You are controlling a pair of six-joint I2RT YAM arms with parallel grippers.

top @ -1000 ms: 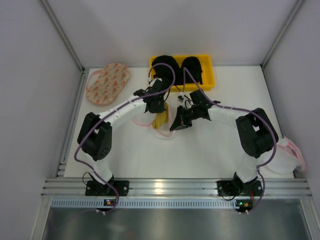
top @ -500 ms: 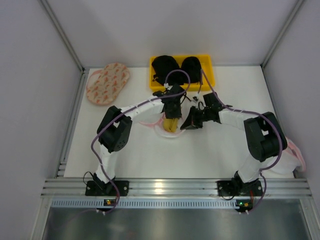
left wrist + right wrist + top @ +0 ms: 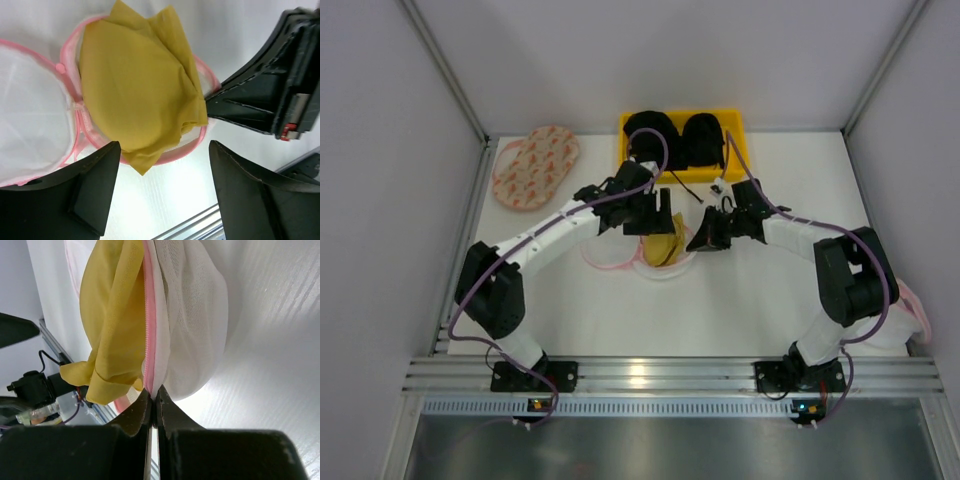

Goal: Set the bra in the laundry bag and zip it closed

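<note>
Hovering over the bra (image 3: 135,85) in the open laundry bag (image 3: 30,115), the left tool (image 3: 164,150) is spread; the right tool (image 3: 153,392) pinches its rim (image 3: 150,330). Next, likely: tuck overhanging corners, zip.

This was a robotics lab test cell rather than a home. A white table (image 3: 720,300) sat boxed in by plain pale panels (image 3: 380,220) held in bare metal framing, and an aluminium rail (image 3: 650,375) ran along its near edge. The left arm (image 3: 545,238) and the right arm (image 3: 790,235) were bolted to that rail, with purple cables (image 3: 666,152) looping loosely over them. The only domestic things looked like props (a yellow bin (image 3: 744,150) of black bras (image 3: 650,130), a patterned pouch (image 3: 535,165), the laundry bag (image 3: 30,115)) set out on the tabletop.
</note>
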